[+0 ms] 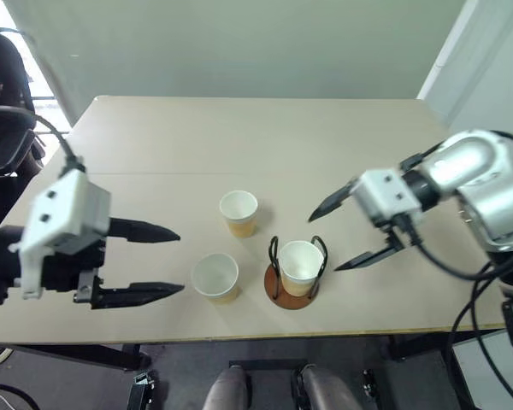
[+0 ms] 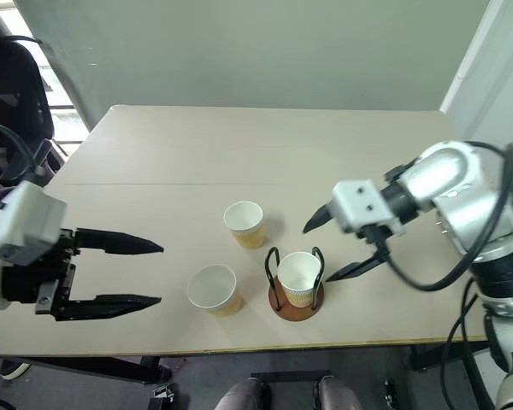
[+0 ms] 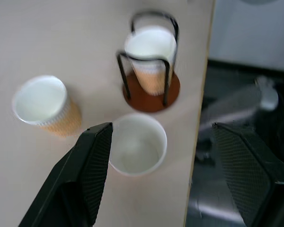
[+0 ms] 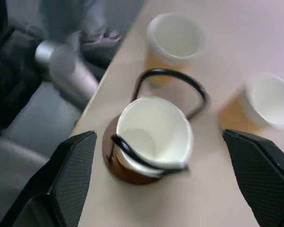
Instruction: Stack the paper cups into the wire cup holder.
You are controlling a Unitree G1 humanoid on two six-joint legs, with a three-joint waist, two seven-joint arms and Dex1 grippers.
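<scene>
Here, the wire cup holder (image 1: 291, 278) is standing near the table's (image 1: 239, 137) front edge with one paper cup (image 1: 300, 266) already sitting upright inside its two black loops, on the reddish-brown disc base. The right gripper (image 1: 346, 235) is hovering just beside and above the holder, on its right, with its two black fingers spread wide and nothing between them; it is grasping nothing.

Two more paper cups are waiting loose on the table. The nearer cup (image 1: 215, 278) is standing just ahead of the left gripper's (image 1: 158, 262) fingertips, between that gripper and the holder. The farther cup (image 1: 238, 212) is standing beyond it, further from the left hand and apart from both. The left gripper is also splayed open and empty, fingers pointing toward the nearer cup.

Risks from here, as a judgement: these light cups could tip or skid if a finger nudges a rim instead of straddling the wall. A hard squeeze could crush one. Bringing a cup in off-centre could snag a wire loop and drag the holder toward the table edge.
</scene>
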